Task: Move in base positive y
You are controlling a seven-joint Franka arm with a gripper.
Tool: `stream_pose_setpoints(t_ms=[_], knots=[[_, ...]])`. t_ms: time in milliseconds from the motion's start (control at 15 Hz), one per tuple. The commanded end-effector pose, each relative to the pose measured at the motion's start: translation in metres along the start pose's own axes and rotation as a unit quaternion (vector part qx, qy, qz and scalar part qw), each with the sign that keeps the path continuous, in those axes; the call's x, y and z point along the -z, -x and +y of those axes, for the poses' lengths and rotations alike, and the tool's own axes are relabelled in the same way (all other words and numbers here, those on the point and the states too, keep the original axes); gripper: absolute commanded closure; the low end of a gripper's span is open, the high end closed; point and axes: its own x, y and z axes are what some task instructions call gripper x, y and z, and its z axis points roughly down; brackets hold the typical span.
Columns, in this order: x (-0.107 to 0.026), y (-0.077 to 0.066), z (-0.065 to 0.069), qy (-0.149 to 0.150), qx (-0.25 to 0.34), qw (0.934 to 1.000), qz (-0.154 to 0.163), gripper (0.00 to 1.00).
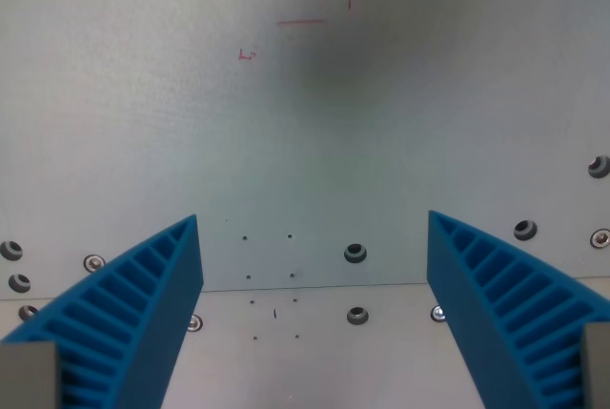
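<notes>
Your claw [313, 228] hangs over the desk [143, 123] with its two blue ribbed fingers [143, 295] spread wide, one at the wrist view's left and one at the wrist view's right; nothing sits between them, so it is open and holding nothing. The task names no object to fetch; the thing to be moved is the arm itself, and all you can see of it here is that pair of fingers above bare grey plate.

Below you lie a seam [315, 286] running across the plate, several bolts [355, 254] set along it, and a cluster of small holes [270, 276] between the fingers; farther up the view there are faint red marks [303, 20], a short line and a vertical stroke, too thin to read as anything more.

You appear to be in the travel itself, a plain sideways shift along the base's positive y; from this one view you cannot tell which way on screen that axis runs, nor how much of the shift is done. The next move asks only for a steady translation at constant height; keep the fingers clear of the bolt heads, and use the bolts and red marks as references for drift.
</notes>
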Motion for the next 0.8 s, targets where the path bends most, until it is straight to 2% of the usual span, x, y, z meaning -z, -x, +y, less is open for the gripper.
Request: stream_pose_setpoints(t_ms=[67, 800], knots=[[0.003, 0.000, -0.005, 0.000, 0.000, 1.0000, 0.003, 0.00], [0.003, 0.000, -0.060, 0.000, 0.000, 1.0000, 0.003, 0.00]])
